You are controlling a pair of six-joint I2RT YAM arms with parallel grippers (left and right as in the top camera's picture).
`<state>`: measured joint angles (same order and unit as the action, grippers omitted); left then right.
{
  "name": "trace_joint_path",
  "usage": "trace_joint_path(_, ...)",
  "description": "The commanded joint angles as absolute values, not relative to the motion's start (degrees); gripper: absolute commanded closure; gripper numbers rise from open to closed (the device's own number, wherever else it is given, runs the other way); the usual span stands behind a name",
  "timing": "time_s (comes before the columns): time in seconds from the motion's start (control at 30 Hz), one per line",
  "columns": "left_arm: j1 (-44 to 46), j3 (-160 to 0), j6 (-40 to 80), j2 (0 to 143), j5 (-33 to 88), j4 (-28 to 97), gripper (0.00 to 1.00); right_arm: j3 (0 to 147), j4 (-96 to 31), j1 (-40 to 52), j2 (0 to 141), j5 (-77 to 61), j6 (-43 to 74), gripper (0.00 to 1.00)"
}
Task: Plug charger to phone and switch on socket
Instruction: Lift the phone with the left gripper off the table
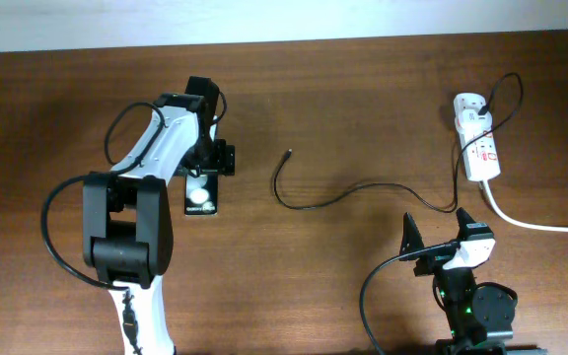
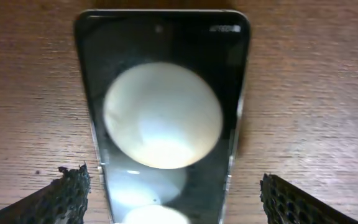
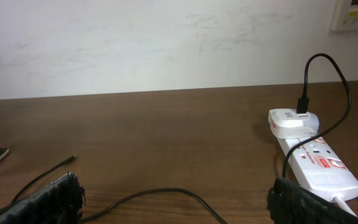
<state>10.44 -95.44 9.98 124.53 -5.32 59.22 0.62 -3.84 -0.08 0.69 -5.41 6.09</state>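
Note:
The phone (image 1: pixel 201 198) lies flat on the table, black with white round shapes on it. My left gripper (image 1: pixel 205 176) hangs over its far end, open. In the left wrist view the phone (image 2: pixel 166 118) lies between the fingers (image 2: pixel 67 196), with bare wood showing on both sides. The charger (image 1: pixel 363 189), a thin black cable, runs from its loose plug tip (image 1: pixel 289 153) to the white adapter (image 1: pixel 469 105) on the socket (image 1: pixel 483 150). My right gripper (image 1: pixel 442 232) stands open near the front edge with nothing in it. The cable (image 3: pixel 160 193) lies on the table ahead of it.
A thick white cord (image 1: pixel 540 225) leaves the socket toward the right edge. The left arm's black cable loops over the table at the left (image 1: pixel 57 237). A pale wall (image 3: pixel 166 43) stands behind the table's far edge.

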Motion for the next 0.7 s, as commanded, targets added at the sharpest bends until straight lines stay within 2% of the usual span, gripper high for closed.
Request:
trace_joint_path(0.0,10.07,-96.27,11.07,125.69,-7.99,59.24,0.08,0.32,-4.10,-0.36,0.21,-5.76,6.44,0.01)
trace_joint_path(0.13,9.96,-93.93,11.07,125.69,-9.02,57.82,0.04,0.32,-4.10,-0.36,0.21,-5.76,6.44,0.01)
trace_joint_path(0.27,9.96,-91.85,11.05,125.69,-8.80,56.23,0.04,0.32,-4.10,-0.36,0.21,-5.76,6.44,0.01)
trace_joint_path(0.67,9.96,-85.52,9.13,125.73,-4.86,51.22,0.09,0.32,-4.10,-0.36,0.21,-5.76,6.44,0.01)
